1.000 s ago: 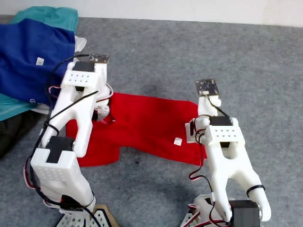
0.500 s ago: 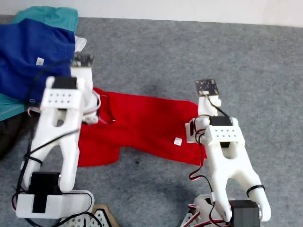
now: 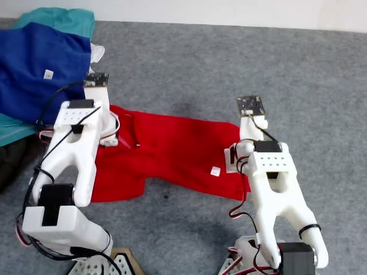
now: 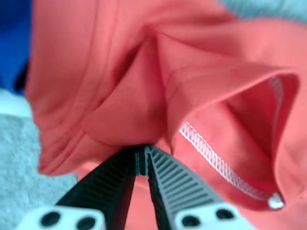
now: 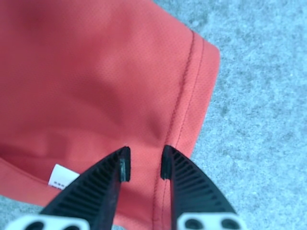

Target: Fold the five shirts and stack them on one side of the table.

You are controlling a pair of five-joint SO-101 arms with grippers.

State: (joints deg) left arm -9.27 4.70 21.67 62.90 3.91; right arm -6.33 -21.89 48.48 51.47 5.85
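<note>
A red shirt (image 3: 172, 152) lies spread across the grey table between the two arms. My left gripper (image 4: 144, 154) is shut on a bunched fold of the red shirt (image 4: 120, 91) near its left end, beside a white-stitched hem. In the high view the left arm (image 3: 77, 149) stands over that end of the shirt. My right gripper (image 5: 145, 163) hangs open just above the red shirt (image 5: 86, 76) near its hemmed corner, with its jaws a small way apart. The right arm (image 3: 269, 172) stands at the shirt's right end.
A blue shirt (image 3: 40, 69) lies on a teal one (image 3: 57, 18) at the back left, with a dark garment (image 3: 14, 160) at the left edge. Grey table surface (image 3: 229, 63) stretches behind and to the right of the arms.
The left arm has swung to the left and drawn back, pulling the left end of the red shirt with it. The right arm has kept still.
</note>
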